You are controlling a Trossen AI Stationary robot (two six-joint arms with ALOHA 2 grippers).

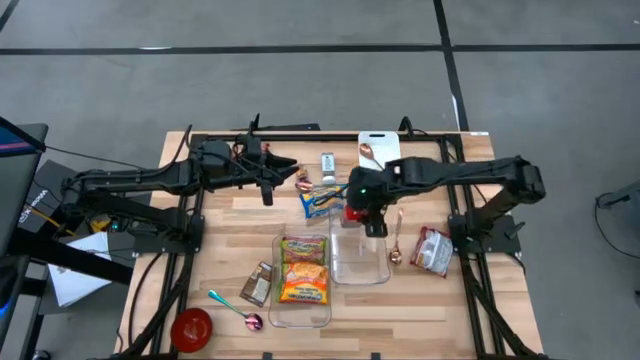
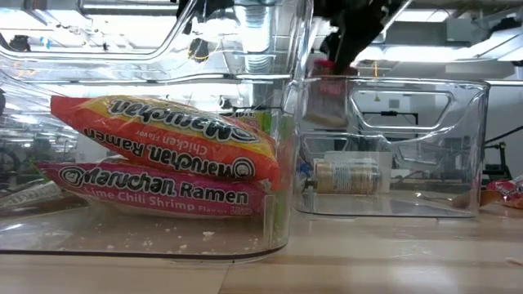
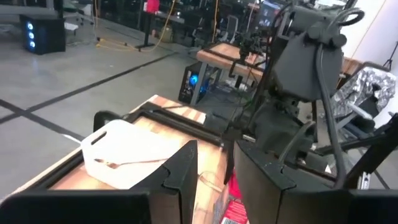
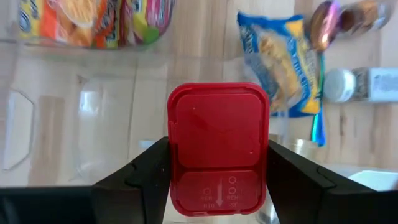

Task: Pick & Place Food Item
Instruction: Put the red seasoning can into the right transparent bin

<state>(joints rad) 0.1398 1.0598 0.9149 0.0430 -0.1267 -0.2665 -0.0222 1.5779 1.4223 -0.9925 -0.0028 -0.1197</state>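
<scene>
While your right gripper (image 4: 217, 171) hung over the far end of the empty clear bin (image 1: 360, 262), it was clamped on a red-lidded container (image 4: 217, 149), one dark finger pressed against each side of the lid. Below that gripper, the wrist camera showed the bin's clear wall and the wood of the table (image 1: 430, 300). Just beside the gripper, on the side away from the arm, lay a blue snack packet (image 4: 287, 62), and beyond that a small white-capped bottle (image 4: 357, 85) on its side. A second clear bin (image 1: 302, 285) stood against the empty one, nearer the table's front edge than the gripper, and it held two Maruchan ramen packs (image 2: 163, 159) stacked one on the other. On the gripper's other side a copper spoon (image 1: 396, 240) lay on the wood, with a red-and-white snack bag (image 1: 433, 250) past it. Behind the gripper, toward the table's back edge, sat a white cutting board (image 1: 380, 148).

Your left gripper (image 1: 268, 180) waited well apart over the back left of the table, its fingers set slightly apart with nothing between them
</scene>
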